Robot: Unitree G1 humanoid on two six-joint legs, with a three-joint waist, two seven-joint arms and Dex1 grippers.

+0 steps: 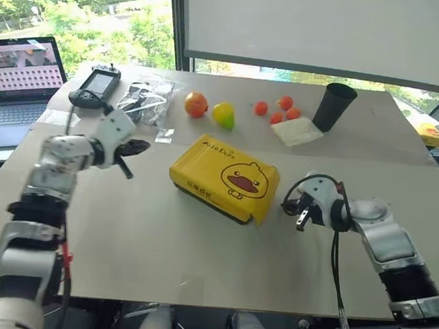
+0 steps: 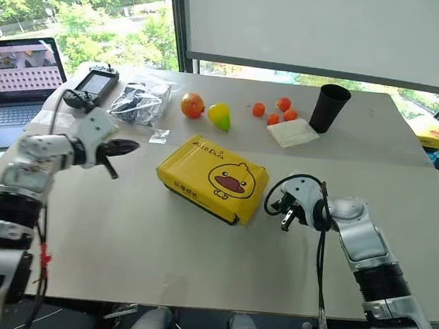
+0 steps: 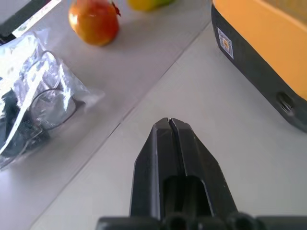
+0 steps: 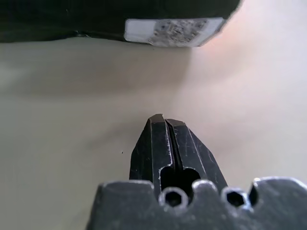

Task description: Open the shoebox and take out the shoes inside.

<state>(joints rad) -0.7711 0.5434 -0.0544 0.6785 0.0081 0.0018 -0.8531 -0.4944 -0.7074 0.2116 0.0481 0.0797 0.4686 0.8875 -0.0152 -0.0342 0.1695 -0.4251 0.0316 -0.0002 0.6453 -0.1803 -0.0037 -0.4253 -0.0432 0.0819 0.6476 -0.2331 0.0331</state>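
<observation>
While the flat yellow cardboard shoebox point(image 1: 224, 178) w/ duck face is sitting lid-up, I'm holding L gripper point(image 1: 139, 147) & R gripper point(image 1: 301, 217) pinched closed, both empty, either side.

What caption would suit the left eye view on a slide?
Closed yellow shoebox on the table, flanked by the shut left gripper and right gripper.
</observation>
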